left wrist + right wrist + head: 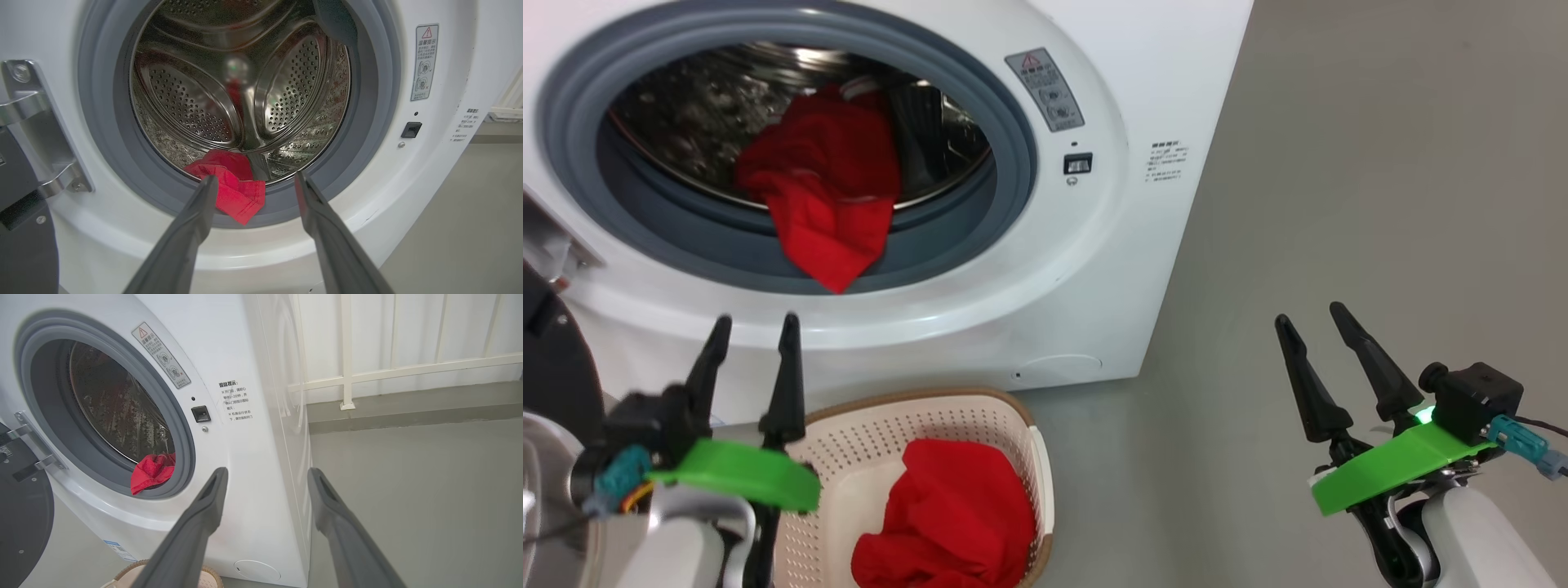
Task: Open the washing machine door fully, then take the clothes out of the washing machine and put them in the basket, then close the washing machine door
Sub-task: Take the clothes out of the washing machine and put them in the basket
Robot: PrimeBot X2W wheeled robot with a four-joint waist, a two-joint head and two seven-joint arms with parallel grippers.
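On the grey floor (pixel 1339 204) the basket (pixel 907 402) at six o'clock holds one red garment (pixel 947 514), a second garment (pixel 825 196) hangs from the washing machine drum (pixel 686 122) at eleven o'clock, and the empty, spread left pincer (pixel 754 327) should reach there next.

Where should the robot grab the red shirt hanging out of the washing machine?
Probably the loose pointed end of the red shirt, which droops over the grey rubber ring toward the front. The open left gripper could come straight in from the front and pinch it.
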